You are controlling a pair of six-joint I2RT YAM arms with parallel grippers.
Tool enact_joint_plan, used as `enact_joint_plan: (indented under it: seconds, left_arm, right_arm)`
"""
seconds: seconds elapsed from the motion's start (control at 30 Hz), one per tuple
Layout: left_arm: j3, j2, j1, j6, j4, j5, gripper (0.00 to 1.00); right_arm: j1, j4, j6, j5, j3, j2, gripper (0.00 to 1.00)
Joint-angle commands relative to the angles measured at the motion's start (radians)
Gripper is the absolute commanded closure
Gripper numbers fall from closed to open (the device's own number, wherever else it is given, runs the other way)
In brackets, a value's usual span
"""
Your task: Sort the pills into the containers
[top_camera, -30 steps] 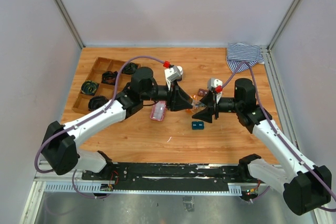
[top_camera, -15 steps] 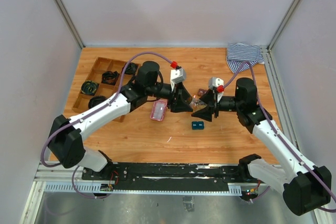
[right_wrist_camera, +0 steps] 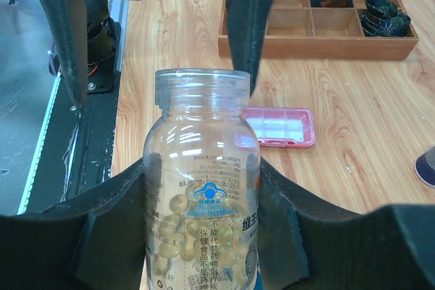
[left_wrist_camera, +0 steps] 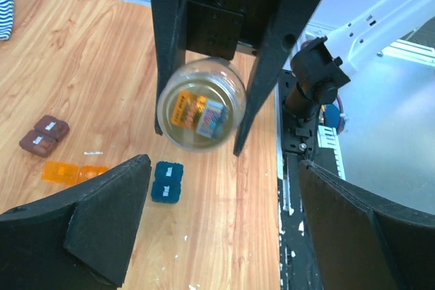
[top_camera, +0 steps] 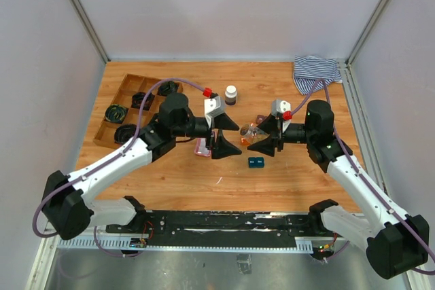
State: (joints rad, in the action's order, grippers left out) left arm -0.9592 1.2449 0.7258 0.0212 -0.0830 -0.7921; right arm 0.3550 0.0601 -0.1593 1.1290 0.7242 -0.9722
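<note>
Bottle (right_wrist_camera: 200, 188) of pale pills (right_wrist_camera: 183, 236), clear cap still on: gripped round its body by your right gripper (top_camera: 264, 135), lying about level, mouth turned toward your left arm. Pink case (top_camera: 204, 146): flat on the table (top_camera: 177, 181), beyond that mouth on the left side, long axis running away from you. Left gripper (top_camera: 226, 136): jaws spread wide, empty, just beside the pink case, between it and the bottle. Teal case (top_camera: 255, 162): near side of the bottle. To pour once the cap is off, you likely carry the mouth leftward over the pink case.
</note>
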Motion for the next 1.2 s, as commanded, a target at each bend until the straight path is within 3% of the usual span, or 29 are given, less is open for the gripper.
enact_joint_plan:
  seconds: [0.0,0.17,0.33,0.47,0.8,1.17]
  left_arm:
    - [0.087,-0.077,-0.004,0.085,-0.122,0.031,0.02]
    - [0.176,-0.186,-0.026,0.299,-0.226,0.170,0.01]
    - [0.293,-0.301,-0.035,0.566,-0.435,0.318,0.01]
    - [0.313,-0.332,-0.032,0.723,-0.440,0.452,0.15]
    - [0.135,-0.249,0.146,0.604,-0.163,0.745,0.18]
    - [0.056,-0.143,0.172,0.581,-0.117,0.699,0.32]
  right_arm:
    - [0.000,0.028,-0.009,0.028,0.021,0.012,0.99]
    - [-0.005,0.024,-0.016,0.031,0.021,0.012,0.99]
    - [-0.007,0.023,-0.022,0.030,0.019,0.006,0.99]
    - [-0.008,0.019,-0.026,0.027,0.019,0.002,0.99]
    - [-0.008,0.012,-0.035,0.020,0.020,-0.006,0.99]
    - [-0.008,0.010,-0.036,0.020,0.021,-0.006,1.00]
